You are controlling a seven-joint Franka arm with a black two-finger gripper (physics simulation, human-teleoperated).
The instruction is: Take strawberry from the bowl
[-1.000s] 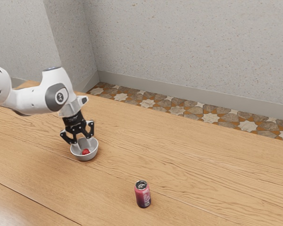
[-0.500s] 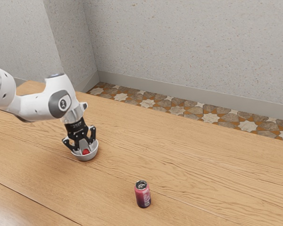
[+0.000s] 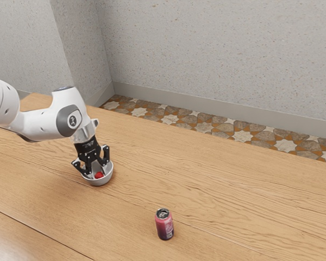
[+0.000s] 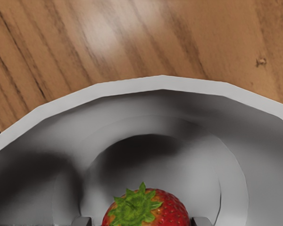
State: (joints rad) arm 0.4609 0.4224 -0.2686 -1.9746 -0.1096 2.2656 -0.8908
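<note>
Down into the bowl [image 3: 101, 182] comes the pincer [image 3: 94, 170], lower than 1 second ago, its 2 fingers apart on either side of the strawberry [image 3: 99, 175]. And there's the fruit, just 1, resting on the floor of that smooth, grey, round bowl, whose rim shows straight facets. Seedy red skin, green leafy crown [image 4: 134, 208] facing up toward the hand; the tip is hidden, so the long axis can't be judged exactly. Over in the exterior view's lower middle, nearer, a pink and dark purple can [image 3: 164, 225] stands upright on the grained wooden worktop [image 3: 223, 179].
</note>
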